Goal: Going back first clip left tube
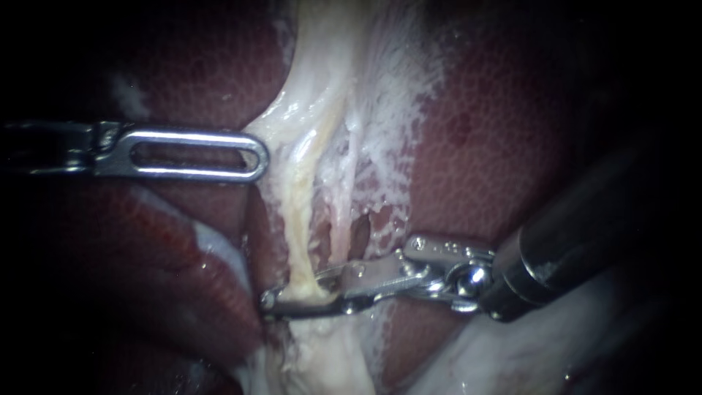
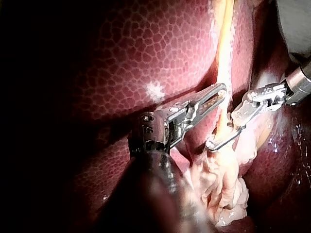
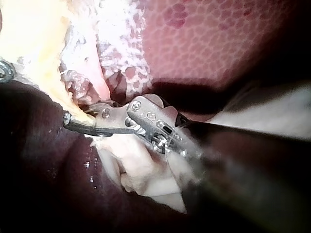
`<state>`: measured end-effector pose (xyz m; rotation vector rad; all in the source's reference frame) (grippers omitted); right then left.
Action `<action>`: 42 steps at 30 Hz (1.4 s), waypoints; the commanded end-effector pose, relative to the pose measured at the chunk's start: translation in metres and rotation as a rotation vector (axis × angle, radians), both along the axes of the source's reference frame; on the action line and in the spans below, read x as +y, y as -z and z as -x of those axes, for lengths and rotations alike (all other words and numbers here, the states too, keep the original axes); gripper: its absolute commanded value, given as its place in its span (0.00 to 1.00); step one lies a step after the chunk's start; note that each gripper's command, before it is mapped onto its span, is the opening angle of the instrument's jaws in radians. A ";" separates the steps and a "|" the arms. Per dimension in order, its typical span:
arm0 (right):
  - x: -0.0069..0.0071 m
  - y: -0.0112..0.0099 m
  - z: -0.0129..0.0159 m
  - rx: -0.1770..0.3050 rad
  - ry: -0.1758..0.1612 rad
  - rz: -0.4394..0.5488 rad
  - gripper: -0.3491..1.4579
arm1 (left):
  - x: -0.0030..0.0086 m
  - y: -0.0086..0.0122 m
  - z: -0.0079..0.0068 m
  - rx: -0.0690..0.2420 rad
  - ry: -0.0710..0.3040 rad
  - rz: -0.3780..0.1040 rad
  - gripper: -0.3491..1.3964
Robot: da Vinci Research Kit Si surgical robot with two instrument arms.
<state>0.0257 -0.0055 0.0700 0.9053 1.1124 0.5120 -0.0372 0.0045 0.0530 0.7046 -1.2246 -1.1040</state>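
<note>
Risk lies at the clip (image 1: 296,309), which sits across the left tube (image 1: 296,219) low in the endoscope view, with the right instrument (image 1: 365,281) clamped over it along its length. If those jaws back off before letting go, the clip could drag along and tear or kink the tube. The left instrument (image 1: 248,156), jaws together, grips tissue just beside the tube higher up. A slip there could nick it.

Polished metal left instrument (image 1: 259,156), glossy wet liver (image 1: 497,132)
</note>
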 end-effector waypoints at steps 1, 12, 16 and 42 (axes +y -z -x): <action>0.0000 0.0000 0.0000 0.000 0.000 0.000 0.04 | 0.0000 0.0000 0.0000 -0.001 0.000 0.000 0.00; -0.0001 0.0001 0.0000 0.000 0.000 0.000 0.04 | 0.0000 0.0000 0.0000 0.000 0.000 0.000 0.00; -0.0001 0.0001 0.0000 0.000 0.000 0.000 0.12 | 0.0000 0.0000 0.0000 0.000 0.000 0.000 0.00; 0.0014 0.0014 0.0000 0.130 0.022 0.260 0.52 | -0.0001 0.0000 0.0000 0.000 0.000 0.000 0.00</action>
